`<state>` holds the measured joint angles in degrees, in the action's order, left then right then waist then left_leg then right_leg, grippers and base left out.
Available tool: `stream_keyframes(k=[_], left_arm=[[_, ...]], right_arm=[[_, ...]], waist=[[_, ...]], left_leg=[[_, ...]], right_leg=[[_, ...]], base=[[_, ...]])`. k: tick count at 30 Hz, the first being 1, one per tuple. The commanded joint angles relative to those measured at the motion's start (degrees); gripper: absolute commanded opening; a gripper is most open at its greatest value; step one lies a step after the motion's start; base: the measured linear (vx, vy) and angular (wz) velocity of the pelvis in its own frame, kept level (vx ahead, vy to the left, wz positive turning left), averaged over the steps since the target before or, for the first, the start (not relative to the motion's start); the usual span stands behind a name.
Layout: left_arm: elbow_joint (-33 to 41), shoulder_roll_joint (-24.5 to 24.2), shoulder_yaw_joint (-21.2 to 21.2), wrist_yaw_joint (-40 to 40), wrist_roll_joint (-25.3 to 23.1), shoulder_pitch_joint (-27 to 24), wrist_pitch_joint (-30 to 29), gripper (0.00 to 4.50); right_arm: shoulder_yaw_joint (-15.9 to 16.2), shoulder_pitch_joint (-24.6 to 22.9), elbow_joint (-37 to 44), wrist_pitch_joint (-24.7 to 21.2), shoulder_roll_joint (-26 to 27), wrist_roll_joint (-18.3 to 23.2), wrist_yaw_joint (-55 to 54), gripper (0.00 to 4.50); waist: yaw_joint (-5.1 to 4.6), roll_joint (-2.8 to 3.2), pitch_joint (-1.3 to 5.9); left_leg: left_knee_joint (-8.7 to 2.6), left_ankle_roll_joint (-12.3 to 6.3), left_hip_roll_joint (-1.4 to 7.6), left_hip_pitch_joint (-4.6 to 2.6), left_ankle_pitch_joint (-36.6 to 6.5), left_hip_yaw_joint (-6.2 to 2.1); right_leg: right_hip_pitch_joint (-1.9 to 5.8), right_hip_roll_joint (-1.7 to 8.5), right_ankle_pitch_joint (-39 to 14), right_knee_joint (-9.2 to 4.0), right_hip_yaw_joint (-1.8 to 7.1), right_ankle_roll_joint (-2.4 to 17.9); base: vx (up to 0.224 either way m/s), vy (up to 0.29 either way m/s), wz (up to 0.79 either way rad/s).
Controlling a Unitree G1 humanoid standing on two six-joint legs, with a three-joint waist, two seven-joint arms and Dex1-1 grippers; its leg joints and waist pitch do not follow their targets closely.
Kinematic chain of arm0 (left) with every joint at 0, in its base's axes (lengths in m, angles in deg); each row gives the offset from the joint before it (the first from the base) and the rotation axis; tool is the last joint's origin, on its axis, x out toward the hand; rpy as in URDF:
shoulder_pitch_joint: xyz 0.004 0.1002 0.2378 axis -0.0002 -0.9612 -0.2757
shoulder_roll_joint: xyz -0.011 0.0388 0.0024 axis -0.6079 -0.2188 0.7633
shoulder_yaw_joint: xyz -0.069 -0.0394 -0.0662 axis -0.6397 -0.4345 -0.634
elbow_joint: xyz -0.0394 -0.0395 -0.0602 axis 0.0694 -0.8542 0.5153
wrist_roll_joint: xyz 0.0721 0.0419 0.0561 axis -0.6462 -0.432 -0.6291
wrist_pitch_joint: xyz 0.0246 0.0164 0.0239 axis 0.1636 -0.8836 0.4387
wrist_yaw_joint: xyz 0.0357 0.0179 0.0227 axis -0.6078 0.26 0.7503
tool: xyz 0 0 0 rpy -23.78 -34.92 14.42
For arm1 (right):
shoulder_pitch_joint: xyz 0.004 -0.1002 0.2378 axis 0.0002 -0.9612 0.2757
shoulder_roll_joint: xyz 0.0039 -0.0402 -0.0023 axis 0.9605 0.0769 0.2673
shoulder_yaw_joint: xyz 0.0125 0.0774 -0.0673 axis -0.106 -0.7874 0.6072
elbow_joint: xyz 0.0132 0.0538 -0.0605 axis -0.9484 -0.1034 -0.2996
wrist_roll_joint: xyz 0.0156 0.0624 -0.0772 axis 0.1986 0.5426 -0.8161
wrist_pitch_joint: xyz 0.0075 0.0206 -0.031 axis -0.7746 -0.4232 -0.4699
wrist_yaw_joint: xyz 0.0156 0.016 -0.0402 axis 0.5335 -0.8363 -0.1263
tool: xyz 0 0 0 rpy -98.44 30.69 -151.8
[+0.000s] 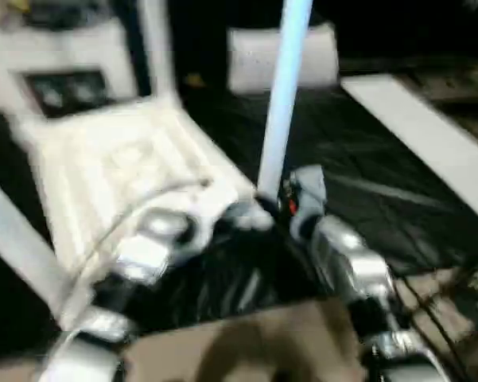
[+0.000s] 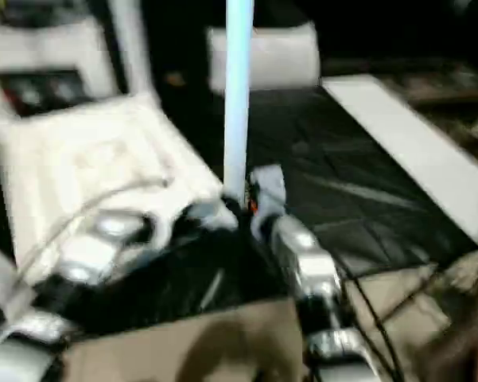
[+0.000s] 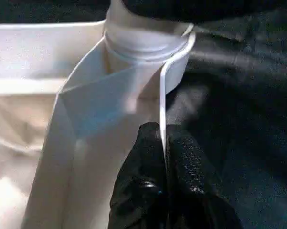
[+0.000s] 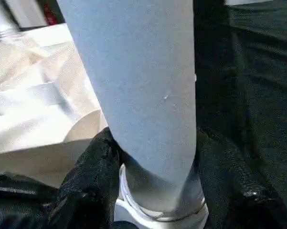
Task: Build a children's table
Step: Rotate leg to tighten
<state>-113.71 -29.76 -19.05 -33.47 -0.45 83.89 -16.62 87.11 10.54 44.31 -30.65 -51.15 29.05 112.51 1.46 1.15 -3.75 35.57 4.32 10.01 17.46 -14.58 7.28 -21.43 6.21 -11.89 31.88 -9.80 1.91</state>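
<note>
mostly blurred, the leg point(image 1: 285, 95) runs off frame's top.

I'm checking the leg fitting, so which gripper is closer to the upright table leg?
Right. The right gripper is clamped around the upright leg just above the corner socket; the left gripper pinches the tabletop rim beside that socket.

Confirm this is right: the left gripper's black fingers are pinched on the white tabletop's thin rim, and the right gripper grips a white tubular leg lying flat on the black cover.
One thing is wrong: the white tubular leg stands upright in the white tabletop's corner socket, as the left eye view shows. The right gripper does grip it, and the left gripper pinches the rim.
</note>
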Motion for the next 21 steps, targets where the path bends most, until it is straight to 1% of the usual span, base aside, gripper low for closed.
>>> stream_keyframes(k=[1,2,3,4,5,6,7,8,9,10,11,12,13,14,15,16,17,18,19,20,21], left_arm=[[1.57,3.52,3.42,0.37,1.03,1.82,1.07,0.0],[1.63,3.29,3.38,0.11,0.94,1.68,1.03,0.0],[1.61,3.01,3.33,-0.16,0.88,1.58,1.08,0.0],[1.62,2.97,3.25,-0.17,0.77,1.54,1.0,0.0],[1.7,2.31,3.11,-0.47,0.64,1.39,1.09,0.0],[1.79,1.6,3.03,-0.95,0.64,1.24,1.37,0.0],[1.89,0.33,2.88,-1.82,0.65,0.96,1.82,0.0],[1.93,-0.84,2.91,-2.81,0.63,0.71,2.31,0.0],[2.01,-1.92,3.07,-3.83,0.65,0.42,3.04,0.0],[2.1,-2.86,3.06,-4.58,0.71,0.12,3.41,0.0],[2.32,-5.48,3.39,-7.63,1.07,-0.66,5.45,0.0],[2.42,-6.77,3.57,-9.03,1.11,-1.05,5.96,0.0],[2.41,-7.51,3.71,-9.87,1.09,-1.24,6.25,0.0],[2.32,-7.8,3.75,-10.11,1.01,-1.29,6.47,0.0],[2.11,-8.34,3.89,-10.73,0.93,-1.37,7.35,0.0],[1.55,-10.63,4.46,-14.34,1.12,-1.71,11.04,0.0],[1.42,-11.81,4.83,-16.47,1.32,-1.92,13.43,0.0],[1.55,-12.77,5.11,-18.43,1.69,-2.14,14.25,0.0],[1.64,-13.44,5.4,-19.63,2.07,-2.26,14.78,0.0],[1.64,-13.45,5.41,-19.66,2.08,-2.26,14.79,0.0],[1.28,-15.22,6.72,-22.34,2.17,-2.17,17.74,0.0]], right_arm=[[6.45,-0.44,-2.44,-1.44,5.79,1.8,4.69,1.98],[6.56,-0.78,-1.98,-1.05,5.37,1.74,5.23,1.98],[6.73,-1.07,-1.61,-0.72,4.91,1.54,5.56,1.98],[6.74,-1.11,-1.59,-0.58,4.8,1.36,5.53,1.98],[6.54,-1.53,-1.19,0.05,4.17,1.27,6.04,2.54],[6.35,-1.99,-0.69,0.42,3.51,1.46,6.83,2.68],[6.16,-2.82,0.32,1.33,2.25,1.84,8.51,2.68],[6.04,-3.46,1.14,1.92,1.1,2.0,9.6,2.78],[5.89,-3.98,1.83,2.58,0.1,2.13,10.57,2.91],[5.77,-4.51,2.67,3.24,-0.86,2.53,11.98,3.04],[5.37,-5.73,4.72,4.28,-3.31,3.56,15.14,3.12],[5.25,-6.26,5.61,4.78,-4.57,4.06,16.89,3.17],[5.15,-6.6,6.15,5.11,-5.55,4.43,18.26,3.24],[5.12,-6.69,6.29,5.22,-5.85,4.54,18.71,3.24],[5.09,-6.85,6.58,5.34,-6.38,4.75,19.48,3.36],[5.1,-7.57,8.21,5.67,-8.75,5.77,23.35,3.48],[5.19,-7.92,9.14,5.74,-10.03,6.38,25.58,3.6],[5.24,-8.12,9.84,5.76,-11.06,6.85,27.36,3.63],[5.24,-8.27,10.25,5.82,-11.67,7.13,28.52,3.63],[5.24,-8.27,10.26,5.82,-11.68,7.13,28.54,3.69],[5.31,-8.32,10.98,5.35,-13.19,7.9,31.09,3.8]], waist=[[-0.2,0.13,2.1],[-0.63,0.1,1.86],[-0.92,0.34,2.0],[-1.12,0.51,1.99],[-1.26,0.67,2.18],[-1.21,0.43,2.39],[-1.18,0.24,2.38],[-0.89,0.2,2.31],[-0.66,0.13,2.49],[-0.56,0.13,2.6],[-0.19,0.19,2.74],[0.2,0.0,3.01],[0.35,-0.4,3.1],[0.73,-0.55,3.46],[0.87,-0.74,3.84],[1.09,-0.83,3.85],[1.29,-0.92,4.17],[1.59,-0.99,4.72],[1.66,-0.99,4.75],[1.92,-1.06,4.91],[2.25,-1.5,4.91]], left_leg=[[-6.75,-0.5,3.04,0.7,-23.78,-1.08],[-6.23,-0.43,2.41,-0.21,-26.71,-1.03],[-6.24,-0.58,2.5,-0.17,-27.22,-1.27],[-6.4,-0.63,2.68,-0.02,-27.52,-1.43],[-6.65,-0.79,2.94,0.16,-27.43,-1.58],[-6.79,-1.05,2.89,0.15,-25.99,-1.46],[-6.84,-1.26,2.8,0.26,-24.86,-1.36],[-6.87,-1.78,2.71,0.48,-22.93,-1.17],[-6.97,-2.13,2.82,0.81,-20.66,-1.13],[-6.99,-2.26,2.91,1.06,-19.33,-1.1],[-7.05,-2.49,3.09,1.33,-16.51,-1.05],[-6.95,-3.09,3.26,1.12,-14.31,-0.68],[-6.9,-3.42,3.31,1.23,-12.77,-0.53],[-6.77,-3.93,3.19,1.64,-8.98,-0.39],[-6.36,-4.51,3.01,1.8,-5.06,-0.22],[-6.17,-4.91,2.89,1.76,-3.76,-0.1],[-5.71,-6.08,2.56,1.93,-1.09,0.03],[-4.97,-7.94,2.37,2.3,4.45,0.16],[-4.77,-9.06,2.37,2.52,6.85,0.07],[-4.33,-10.75,2.18,2.7,10.15,0.18],[-4.1,-11.75,2.04,2.81,11.34,0.25]], right_leg=[[2.33,4.11,-24.42,-4.93,3.21,3.23],[1.73,4.02,-32.39,-6.28,2.35,0.64],[1.93,4.19,-33.62,-6.71,1.98,-0.66],[2.09,4.19,-33.06,-6.69,1.86,-0.92],[2.44,4.22,-30.9,-6.59,1.88,-0.93],[2.39,4.37,-28.88,-6.48,2.32,-0.25],[2.34,4.42,-28.42,-6.44,2.55,0.09],[2.28,4.65,-28.33,-6.35,3.01,0.8],[2.4,4.75,-26.79,-5.91,3.52,1.89],[2.53,4.8,-25.33,-5.55,3.8,2.75],[2.66,4.77,-22.01,-4.93,4.2,4.24],[2.4,4.58,-19.53,-4.46,4.6,5.68],[2.39,4.55,-18.36,-4.21,4.82,6.38],[2.62,4.33,-15.56,-3.42,5.14,7.67],[2.42,4.19,-12.24,-2.75,5.46,9.26],[2.21,4.09,-11.32,-2.61,5.61,9.87],[2.33,4.08,-8.94,-2.01,5.77,11.32],[2.39,3.99,-1.81,-0.75,5.94,12.89],[2.42,3.97,1.11,-0.36,5.84,13.65],[2.43,3.92,4.79,0.13,5.76,14.52],[2.32,3.79,5.75,0.17,5.68,14.71]], base=[[0.0,0.0,0.0],[0.0,0.0,0.0],[0.0,0.0,0.0],[0.0,0.0,0.0],[0.0,0.0,0.0],[0.0,0.0,0.0],[0.0,0.0,0.0],[0.0,0.0,0.0],[0.0,0.0,0.0],[0.051,-0.019,0.06],[0.051,-0.019,0.06],[0.058,-0.025,0.08],[0.065,-0.037,0.04],[0.065,-0.037,0.04],[0.068,-0.055,0.03],[0.065,-0.062,0.04],[0.065,-0.062,0.04],[0.057,-0.059,0.02],[0.042,-0.054,0.0],[0.042,-0.054,0.0],[0.0,0.0,0.0]])
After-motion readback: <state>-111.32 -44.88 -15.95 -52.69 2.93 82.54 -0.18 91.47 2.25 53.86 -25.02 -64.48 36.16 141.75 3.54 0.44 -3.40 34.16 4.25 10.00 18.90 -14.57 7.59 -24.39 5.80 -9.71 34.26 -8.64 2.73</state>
